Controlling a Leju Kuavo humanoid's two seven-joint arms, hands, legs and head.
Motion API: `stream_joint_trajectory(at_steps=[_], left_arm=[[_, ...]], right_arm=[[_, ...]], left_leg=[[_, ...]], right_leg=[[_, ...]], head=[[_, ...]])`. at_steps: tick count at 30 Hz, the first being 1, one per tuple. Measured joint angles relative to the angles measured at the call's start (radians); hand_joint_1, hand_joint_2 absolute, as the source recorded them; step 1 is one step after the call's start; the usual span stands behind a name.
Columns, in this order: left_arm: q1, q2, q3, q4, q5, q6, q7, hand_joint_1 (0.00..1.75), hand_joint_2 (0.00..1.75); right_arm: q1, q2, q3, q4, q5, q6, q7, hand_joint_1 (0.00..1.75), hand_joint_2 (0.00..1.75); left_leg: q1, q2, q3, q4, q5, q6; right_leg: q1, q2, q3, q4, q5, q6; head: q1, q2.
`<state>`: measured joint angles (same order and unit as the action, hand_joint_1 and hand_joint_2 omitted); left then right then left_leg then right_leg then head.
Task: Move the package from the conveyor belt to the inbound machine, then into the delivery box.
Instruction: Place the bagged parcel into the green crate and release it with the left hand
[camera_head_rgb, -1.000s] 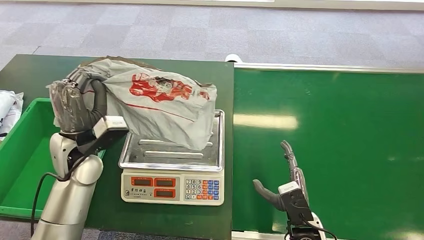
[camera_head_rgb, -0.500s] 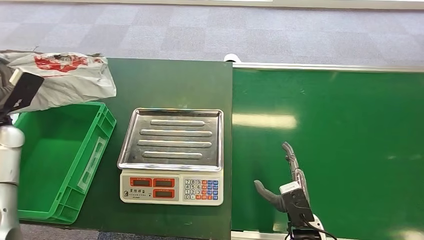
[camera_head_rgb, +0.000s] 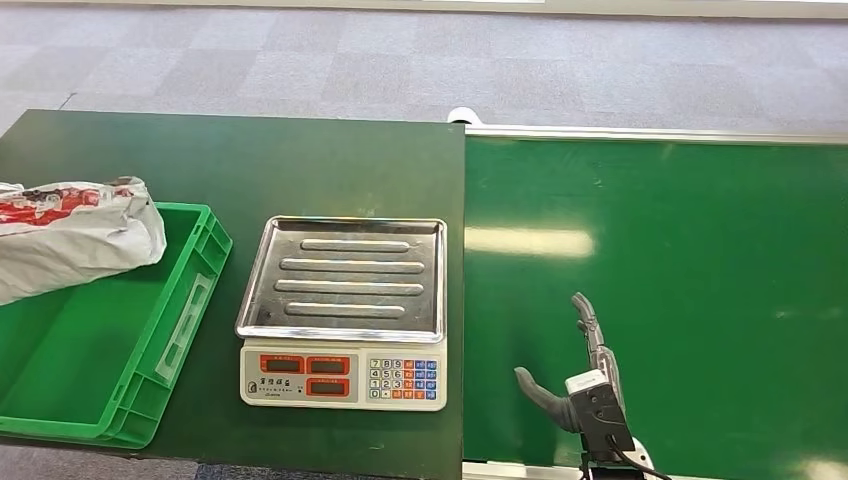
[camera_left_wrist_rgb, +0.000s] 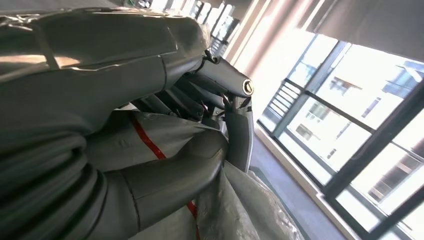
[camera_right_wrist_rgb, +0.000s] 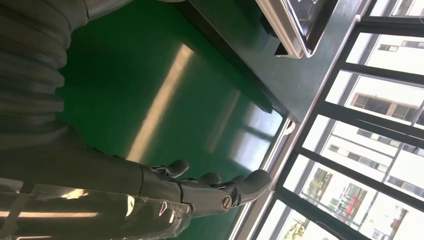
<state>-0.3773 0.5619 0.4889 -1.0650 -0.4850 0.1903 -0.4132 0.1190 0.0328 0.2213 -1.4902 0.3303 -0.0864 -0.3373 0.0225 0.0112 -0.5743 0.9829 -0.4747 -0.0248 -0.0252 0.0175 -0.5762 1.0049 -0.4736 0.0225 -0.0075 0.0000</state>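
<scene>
Left fingers (camera_left_wrist_rgb: 235, 107) round grey package (camera_head_rgb: 70, 235) w/ red print (unreadable) over green box (camera_head_rgb: 190, 290); right fingers (camera_head_rgb: 590, 325) spread, empty.

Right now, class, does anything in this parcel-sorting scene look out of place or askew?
One thing: the grey package is not lying flat in the green delivery box. It sits at the box's far left corner, running off the picture's left edge, with the left hand gripping it. The scale and the conveyor belt look orderly.
</scene>
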Motion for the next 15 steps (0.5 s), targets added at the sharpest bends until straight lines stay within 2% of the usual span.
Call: stream_joint_trajectory(at_steps=[1, 3, 4, 7, 8, 15], left_arm=[[0.033, -0.003, 0.025, -0.04, 0.041, -0.055, -0.018, 1.33, 1.75], [0.072, -0.009, 0.05, -0.098, 0.068, -0.1, -0.033, 1.33, 1.75], [0.087, -0.011, 0.059, -0.122, 0.075, -0.112, -0.036, 1.12, 1.75], [0.116, -0.014, 0.078, -0.171, 0.085, -0.128, -0.038, 0.12, 1.75], [0.122, -0.015, 0.082, -0.183, 0.089, -0.136, -0.041, 0.0, 1.75], [0.168, -0.024, 0.082, -0.298, 0.08, -0.181, -0.031, 0.0, 1.75]], right_arm=[[0.001, -0.002, -0.003, 0.0, -0.003, -0.002, -0.001, 0.0, 1.75], [-0.001, -0.002, -0.008, 0.0, -0.004, -0.002, -0.003, 0.0, 1.75], [-0.001, -0.002, -0.01, 0.0, -0.004, -0.002, -0.004, 0.0, 1.75], [-0.003, -0.002, -0.014, 0.001, -0.004, -0.002, -0.007, 0.0, 1.75], [-0.003, -0.002, -0.015, 0.001, -0.004, -0.002, -0.007, 0.0, 1.75], [-0.009, 0.003, -0.023, 0.012, -0.007, 0.003, -0.014, 0.0, 1.75]], left_leg=[[0.0, 0.0, 0.0, 0.0, 0.0, 0.0], [0.0, -0.002, 0.0, 0.0, 0.0, 0.0], [0.0, -0.002, 0.0, 0.0, 0.0, 0.0], [0.0, -0.003, 0.0, 0.0, 0.0, 0.0], [0.0, -0.003, 0.0, 0.0, 0.0, 0.0], [0.0, -0.004, 0.0, 0.0, 0.0, 0.0]], right_leg=[[0.0, 0.0, 0.0, 0.0, 0.0, 0.0], [0.0, -0.001, 0.0, 0.0, 0.0, 0.0], [0.0, -0.001, 0.0, 0.0, 0.0, 0.0], [0.0, -0.001, 0.001, 0.0, 0.0, 0.0], [0.0, -0.001, 0.001, 0.0, 0.0, 0.0], [0.0, -0.002, 0.001, 0.0, 0.0, 0.0]], head=[[0.0, 0.0], [0.0, 0.0], [0.0, 0.0], [0.0, 0.0], [0.0, 0.0], [0.0, 0.0]])
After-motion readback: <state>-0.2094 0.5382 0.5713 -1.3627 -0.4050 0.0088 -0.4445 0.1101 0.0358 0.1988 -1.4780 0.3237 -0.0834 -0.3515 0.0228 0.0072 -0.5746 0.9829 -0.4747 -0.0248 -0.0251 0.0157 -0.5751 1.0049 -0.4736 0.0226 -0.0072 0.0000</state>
